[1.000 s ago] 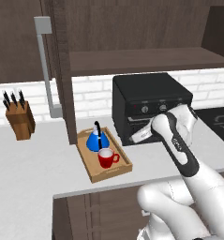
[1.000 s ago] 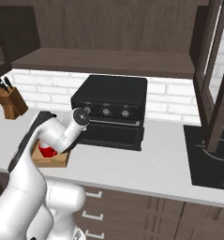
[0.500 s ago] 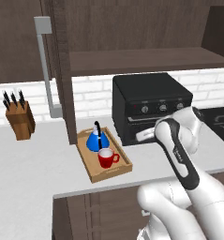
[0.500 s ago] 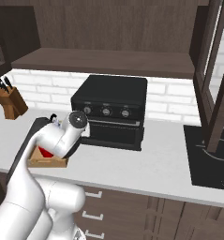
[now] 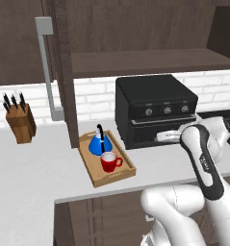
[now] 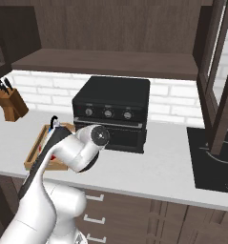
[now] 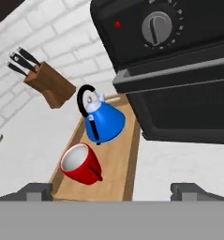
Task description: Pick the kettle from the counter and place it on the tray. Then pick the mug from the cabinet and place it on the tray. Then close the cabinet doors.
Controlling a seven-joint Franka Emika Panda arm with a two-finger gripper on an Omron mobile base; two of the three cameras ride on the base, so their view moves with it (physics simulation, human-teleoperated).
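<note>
Hand [image 7: 111,190] hanging open and empty, kettle [image 7: 103,122] and mug [image 7: 80,164] sitting ahead on tray [image 7: 127,164]; both cabinet doors still open, best pushed at bar handle [image 5: 46,72].

i see a white brick backsplash [image 5: 95,93] behind the bench [image 5: 34,166]. a black countertop oven [image 5: 155,108] sits against it, a wooden knife block [image 5: 21,124] far left. dark hob [image 6: 215,159] to the right, dark drawers [image 6: 134,217] below.
</note>
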